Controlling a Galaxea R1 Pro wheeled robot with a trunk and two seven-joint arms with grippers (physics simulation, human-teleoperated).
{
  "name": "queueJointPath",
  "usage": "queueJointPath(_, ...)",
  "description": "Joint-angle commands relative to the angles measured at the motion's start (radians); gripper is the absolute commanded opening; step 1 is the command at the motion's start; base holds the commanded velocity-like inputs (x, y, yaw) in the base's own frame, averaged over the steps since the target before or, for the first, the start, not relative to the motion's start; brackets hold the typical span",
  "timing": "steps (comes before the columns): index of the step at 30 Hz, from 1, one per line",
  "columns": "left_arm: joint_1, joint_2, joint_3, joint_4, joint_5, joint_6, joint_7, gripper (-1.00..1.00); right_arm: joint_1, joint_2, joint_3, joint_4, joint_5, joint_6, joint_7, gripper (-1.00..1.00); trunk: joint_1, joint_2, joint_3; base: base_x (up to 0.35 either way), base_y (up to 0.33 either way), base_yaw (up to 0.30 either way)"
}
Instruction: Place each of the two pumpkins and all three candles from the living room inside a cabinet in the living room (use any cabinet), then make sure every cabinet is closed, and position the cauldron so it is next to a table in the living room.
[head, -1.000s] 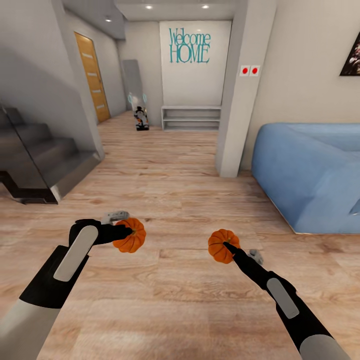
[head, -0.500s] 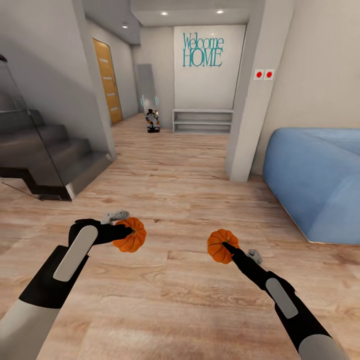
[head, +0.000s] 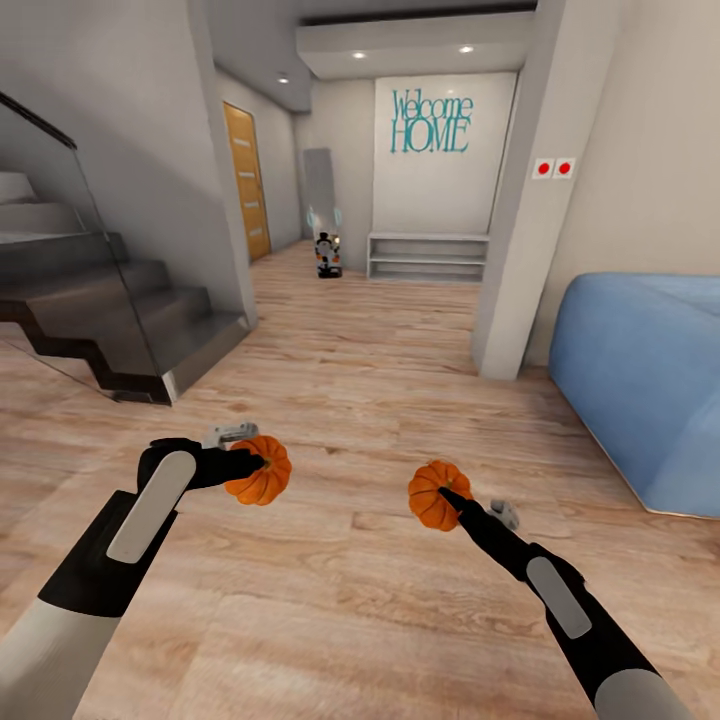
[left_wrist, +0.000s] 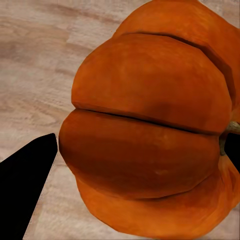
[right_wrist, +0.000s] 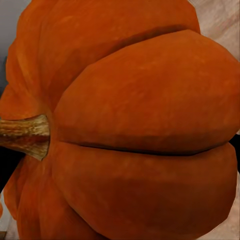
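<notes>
"Welcome HOME" in teal on far white wall (head: 445, 170)

Both arms reach forward and slightly inward from the lower corners of the head view, white at the upper arm and black toward the wrist. The left gripper (head: 252, 465) has its jaws clamped on a pumpkin (head: 260, 470), one black finger (left_wrist: 25, 175) against its ribbed side. The right gripper (head: 447, 495) likewise grips the other pumpkin (head: 435, 494), held at about the same height.
</notes>
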Motion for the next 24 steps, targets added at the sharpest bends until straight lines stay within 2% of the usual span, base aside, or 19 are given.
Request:
queueJointPath(1, -0.001, 0.001, -0.002, -0.001, 0.008, 0.002, 0.012, -1.0, 0.0, -0.001, 0.002, 0.0, -0.013, 0.006, 0.001, -1.0, -0.001, 0.0, 0.002, 0.0, 0.0, 0.157)
queueJointPath(12, -0.001, 0.001, -0.002, 0.0, 0.008, 0.002, 0.012, -1.0, 0.0, -0.002, 0.0, 0.0, -0.013, -0.003, 0.005, -1.0, -0.006, 0.002, 0.03, 0.0, 0.0, 0.144)
queueJointPath(20, -0.001, 0.001, -0.002, 0.0, 0.008, 0.002, 0.011, -1.0, 0.0, -0.002, 0.001, 0.0, -0.013, -0.006, 0.007, -1.0, -0.009, 0.004, 0.059, 0.0, 0.0, 0.018)
queueJointPath(24, -0.001, 0.0, -0.002, 0.001, 0.008, 0.002, 0.011, -1.0, 0.0, -0.002, 0.0, 0.0, -0.014, -0.007, 0.011, -1.0, -0.023, 0.03, 0.072, 0.0, 0.0, 0.0)
